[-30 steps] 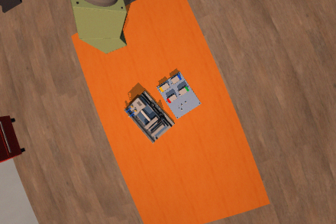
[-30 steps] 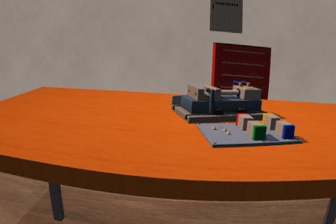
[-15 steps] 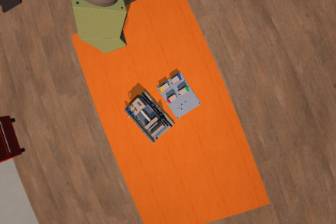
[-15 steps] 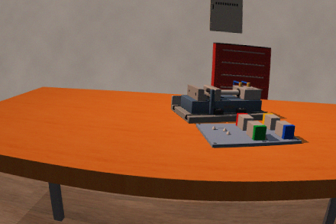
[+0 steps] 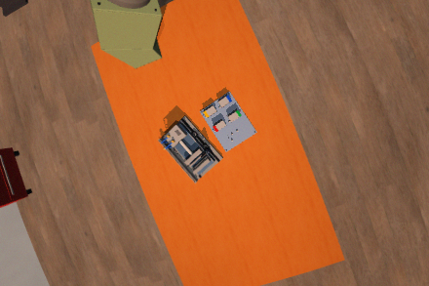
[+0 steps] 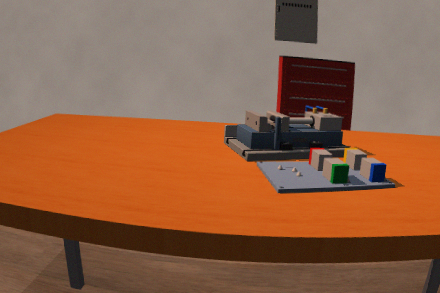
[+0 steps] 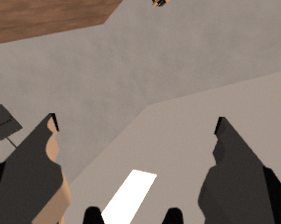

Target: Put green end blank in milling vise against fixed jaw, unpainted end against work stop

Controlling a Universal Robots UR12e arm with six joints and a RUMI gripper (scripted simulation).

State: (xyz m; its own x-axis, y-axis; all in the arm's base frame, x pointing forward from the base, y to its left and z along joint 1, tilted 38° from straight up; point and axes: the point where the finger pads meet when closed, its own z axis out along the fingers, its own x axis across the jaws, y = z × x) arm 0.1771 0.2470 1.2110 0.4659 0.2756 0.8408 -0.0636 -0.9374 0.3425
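The blank with the green end (image 5: 235, 115) (image 6: 336, 170) lies flat on the grey plate (image 5: 242, 141) (image 6: 300, 184) with its green face toward the exterior camera. The milling vise (image 5: 191, 148) (image 6: 285, 134) stands beside the plate on the orange table (image 5: 244, 208) (image 6: 125, 163), and I see no blank between its jaws. My gripper (image 7: 137, 116) shows only in the wrist view. Its two dark fingers stand wide apart with nothing between them, and it faces grey walls, far from the table.
Blanks with a red end (image 5: 218, 125) (image 6: 318, 157), a yellow end (image 5: 211, 110) (image 6: 354, 157) and a blue end (image 5: 225, 100) (image 6: 374, 169) share the plate. The robot base (image 5: 127, 13) stands at the table's far end. A red cabinet (image 5: 10, 176) (image 6: 315, 93) stands off the table.
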